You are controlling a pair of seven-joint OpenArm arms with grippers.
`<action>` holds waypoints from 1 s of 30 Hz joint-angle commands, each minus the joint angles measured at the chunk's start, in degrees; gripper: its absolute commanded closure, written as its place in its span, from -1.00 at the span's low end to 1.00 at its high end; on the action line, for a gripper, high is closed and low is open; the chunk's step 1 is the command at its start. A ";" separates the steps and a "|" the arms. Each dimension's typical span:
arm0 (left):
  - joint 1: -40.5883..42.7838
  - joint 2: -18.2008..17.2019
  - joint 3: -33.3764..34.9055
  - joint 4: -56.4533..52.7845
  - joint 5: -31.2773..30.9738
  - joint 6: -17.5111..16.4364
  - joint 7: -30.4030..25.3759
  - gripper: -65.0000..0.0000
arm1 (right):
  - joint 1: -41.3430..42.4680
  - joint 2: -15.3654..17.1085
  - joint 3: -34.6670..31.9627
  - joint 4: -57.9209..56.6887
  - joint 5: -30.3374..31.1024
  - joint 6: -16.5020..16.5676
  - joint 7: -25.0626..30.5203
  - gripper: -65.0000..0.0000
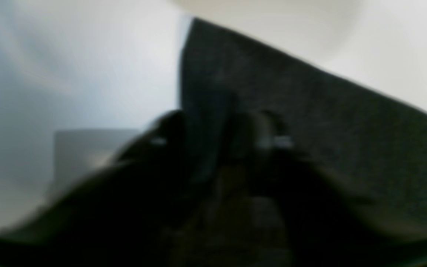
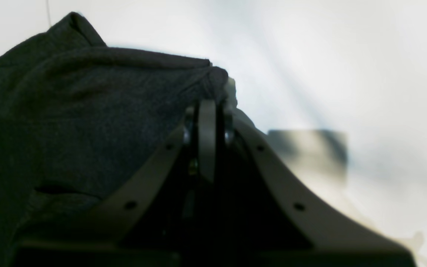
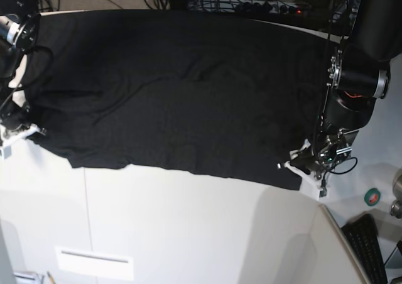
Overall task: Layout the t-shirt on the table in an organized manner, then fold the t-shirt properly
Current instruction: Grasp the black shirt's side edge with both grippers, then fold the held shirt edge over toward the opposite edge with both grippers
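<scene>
Gripping one near corner of the t-shirt (image 3: 176,89) and closing on the other, so this reads as the layout step or the start of the first fold. Shirt lies spread flat across the far half of the bench (image 3: 188,221), plain black side up, no print visible, near hem running roughly parallel to the front edge.

Right pincer (image 2: 208,105): closed, with the shirt's edge bunched right at the tips; looks pinched on the cloth. In the overhead view it sits at the shirt's corner on that view's left.

Left pincer (image 1: 217,141): wrist view is blurred, fingers narrow with dark cloth draped between and over them. Looks like it is still closing on the other near corner, so I can't confirm a firm grip. Overhead puts it at the corner on that view's right.

Next move, my read: lift both corners together, level, keep the hem taut, then carry it toward the far edge to fold in half. Uneven lift would skew the hem. Verify the left grip first.
</scene>
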State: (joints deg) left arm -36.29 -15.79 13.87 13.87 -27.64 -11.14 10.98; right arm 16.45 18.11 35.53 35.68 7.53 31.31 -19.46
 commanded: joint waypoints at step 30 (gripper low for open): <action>27.55 -5.44 -19.01 55.27 0.52 0.02 26.51 1.00 | -12.45 -1.45 0.47 26.25 1.13 0.29 0.87 1.00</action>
State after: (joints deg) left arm -7.27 -20.67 -4.86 68.07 -26.55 -10.70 38.54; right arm 3.38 15.20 35.68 60.69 7.77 31.57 -19.81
